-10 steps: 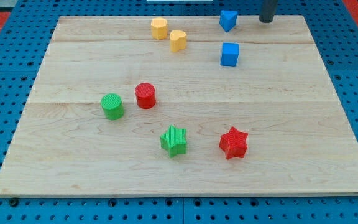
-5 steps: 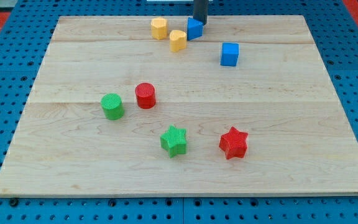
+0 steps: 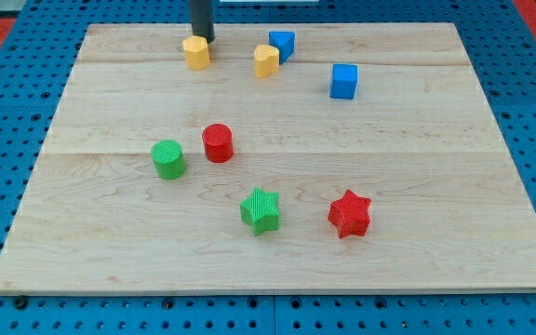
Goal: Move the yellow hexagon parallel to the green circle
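- Camera view: my tip (image 3: 203, 39) touches the yellow hexagon (image 3: 195, 52) from the view's top right; there are no jaws, only the rod.
- In the last few seconds the tip swept leftward, nudging the blue block (image 3: 282, 45) toward the yellow heart (image 3: 266, 60), then shoving the hexagon left along the surface (image 3: 417, 261).
- The hexagon now sits nearly above the green circle (image 3: 168, 159), though well apart toward the view's top, so alignment looks close.

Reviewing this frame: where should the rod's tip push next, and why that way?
Probably keep pushing toward the view's bottom: my tip sits just above the yellow hexagon, which is near the top edge, while the green circle lies far below and slightly left.
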